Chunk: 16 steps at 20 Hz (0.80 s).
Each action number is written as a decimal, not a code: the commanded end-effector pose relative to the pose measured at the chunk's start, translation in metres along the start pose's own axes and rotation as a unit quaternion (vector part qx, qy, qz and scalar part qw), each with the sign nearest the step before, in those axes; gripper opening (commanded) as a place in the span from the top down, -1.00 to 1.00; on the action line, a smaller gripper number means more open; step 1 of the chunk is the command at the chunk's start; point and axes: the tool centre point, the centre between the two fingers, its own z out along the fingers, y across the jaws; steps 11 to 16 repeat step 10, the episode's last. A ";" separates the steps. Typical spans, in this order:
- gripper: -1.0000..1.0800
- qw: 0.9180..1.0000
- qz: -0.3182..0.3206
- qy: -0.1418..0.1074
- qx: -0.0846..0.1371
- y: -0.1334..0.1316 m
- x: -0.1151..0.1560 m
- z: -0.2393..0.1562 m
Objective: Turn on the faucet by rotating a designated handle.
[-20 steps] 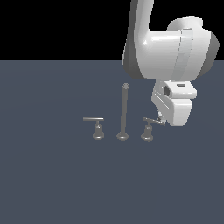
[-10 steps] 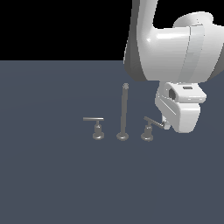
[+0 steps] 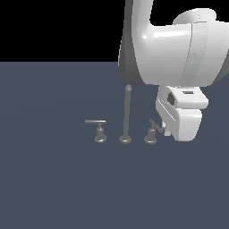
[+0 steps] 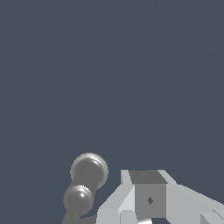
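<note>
The faucet is a small grey three-piece set; its tall thin spout (image 3: 126,114) stands in the middle of the exterior view. The designated handle (image 3: 151,135) is the short post on the exterior view's right, and its thin bar (image 3: 156,125) slants forward towards my hand. My gripper (image 3: 166,131) hangs low right beside that bar, fingers against its outer end, apparently shut with nothing between them. In the wrist view the handle (image 4: 84,186) shows from above, just beside my fingers (image 4: 148,199). The twin handle (image 3: 99,130) stands on the left with its bar level.
The set stands on a flat dark blue-grey floor (image 3: 53,179). My bulky white arm (image 3: 170,49) towers above and behind the right-hand handle.
My hand has shifted a little to the exterior view's right and lower. The designated handle's bar has swung with it, its tip now pointing more towards the viewer.
</note>
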 end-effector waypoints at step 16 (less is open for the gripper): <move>1.00 1.000 -0.015 -0.003 -0.002 -0.007 -0.059 -0.001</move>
